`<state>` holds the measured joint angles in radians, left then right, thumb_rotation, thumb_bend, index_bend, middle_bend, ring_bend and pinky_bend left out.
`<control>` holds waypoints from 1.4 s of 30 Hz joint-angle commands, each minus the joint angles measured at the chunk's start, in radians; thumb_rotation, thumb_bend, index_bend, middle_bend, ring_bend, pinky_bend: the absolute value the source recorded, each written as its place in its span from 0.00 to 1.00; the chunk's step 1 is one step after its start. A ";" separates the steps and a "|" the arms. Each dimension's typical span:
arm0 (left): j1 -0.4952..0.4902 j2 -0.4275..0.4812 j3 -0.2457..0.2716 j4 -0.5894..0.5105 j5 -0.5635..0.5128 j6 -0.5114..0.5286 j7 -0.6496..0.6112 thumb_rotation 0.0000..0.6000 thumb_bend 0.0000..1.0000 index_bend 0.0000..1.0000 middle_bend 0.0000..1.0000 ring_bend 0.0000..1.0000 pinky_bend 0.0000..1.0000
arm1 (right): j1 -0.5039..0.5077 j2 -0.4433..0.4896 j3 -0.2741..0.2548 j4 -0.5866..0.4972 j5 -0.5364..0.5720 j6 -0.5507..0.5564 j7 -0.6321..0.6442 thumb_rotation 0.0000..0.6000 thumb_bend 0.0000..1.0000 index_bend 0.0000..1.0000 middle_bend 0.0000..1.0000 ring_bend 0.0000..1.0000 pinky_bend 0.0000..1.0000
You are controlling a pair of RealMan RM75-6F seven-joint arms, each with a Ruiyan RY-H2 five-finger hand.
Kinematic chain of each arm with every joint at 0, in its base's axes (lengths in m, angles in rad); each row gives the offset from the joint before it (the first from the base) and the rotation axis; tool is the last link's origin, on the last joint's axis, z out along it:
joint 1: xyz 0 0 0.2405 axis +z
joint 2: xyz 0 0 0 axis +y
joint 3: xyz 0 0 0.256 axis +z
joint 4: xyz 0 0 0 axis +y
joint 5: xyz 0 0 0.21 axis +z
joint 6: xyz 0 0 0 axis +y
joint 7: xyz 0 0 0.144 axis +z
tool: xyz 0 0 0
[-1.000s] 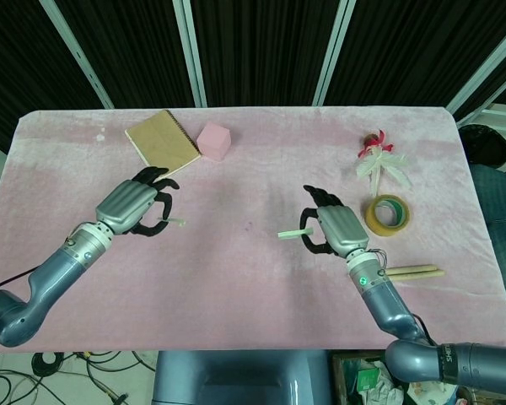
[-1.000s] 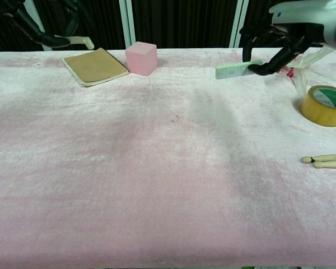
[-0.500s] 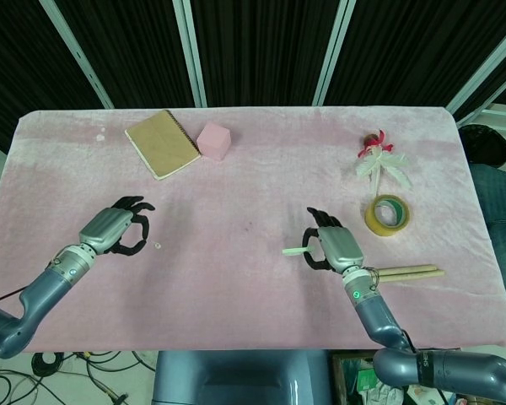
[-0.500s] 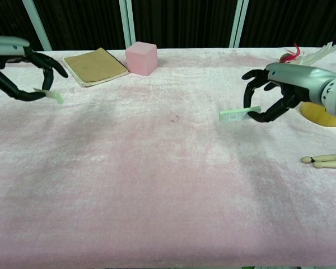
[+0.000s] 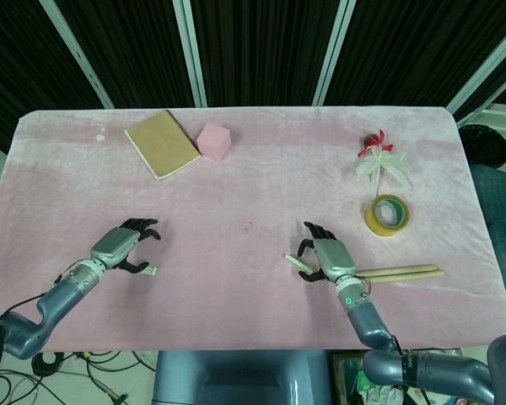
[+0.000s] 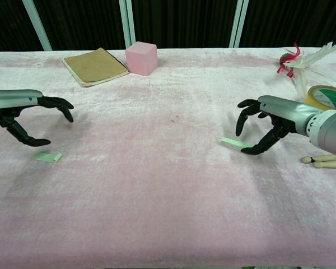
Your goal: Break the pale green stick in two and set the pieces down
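The pale green stick is in two pieces. One short piece (image 5: 149,271) (image 6: 47,157) lies flat on the pink cloth, just below my left hand (image 5: 122,246) (image 6: 22,109), which hovers over it with its fingers spread and nothing in them. The other piece (image 5: 297,263) (image 6: 235,143) lies on the cloth at the fingertips of my right hand (image 5: 327,257) (image 6: 269,120). That hand's fingers are apart and arched over the piece's right end, and the thumb tip is at or touching that end.
A tan notebook (image 5: 162,143) and a pink cube (image 5: 213,141) sit at the back left. At the right are a feathered ornament (image 5: 381,160), a yellow tape roll (image 5: 387,214) and two wooden sticks (image 5: 405,272) close beside my right hand.
Both hands came down toward the near edge of the table, each carrying a stick piece. Both pieces now lie on the cloth and both hands have let go.
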<state>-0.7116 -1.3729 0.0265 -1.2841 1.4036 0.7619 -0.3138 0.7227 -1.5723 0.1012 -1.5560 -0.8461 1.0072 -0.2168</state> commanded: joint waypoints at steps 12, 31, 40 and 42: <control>0.012 0.157 -0.074 -0.135 -0.010 0.086 -0.021 1.00 0.09 0.02 0.00 0.00 0.00 | -0.024 0.204 0.078 -0.118 -0.009 0.000 0.026 1.00 0.00 0.00 0.00 0.00 0.08; 0.442 0.475 0.100 -0.558 0.084 0.647 0.358 1.00 0.10 0.05 0.00 0.00 0.00 | -0.466 0.526 -0.129 -0.104 -0.511 0.441 0.324 1.00 0.00 0.00 0.00 0.00 0.08; 0.582 0.413 0.140 -0.461 0.151 0.799 0.273 1.00 0.13 0.06 0.00 0.00 0.00 | -0.621 0.460 -0.203 -0.135 -0.625 0.638 0.169 1.00 0.00 0.00 0.00 0.00 0.08; 0.588 0.419 0.143 -0.461 0.151 0.794 0.254 1.00 0.13 0.06 0.00 0.00 0.00 | -0.632 0.462 -0.195 -0.154 -0.624 0.656 0.142 1.00 0.00 0.00 0.00 0.00 0.08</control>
<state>-0.1323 -0.9541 0.1648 -1.7521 1.5458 1.5515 -0.0390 0.1129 -1.1046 -0.0861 -1.6858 -1.4555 1.6374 -0.0361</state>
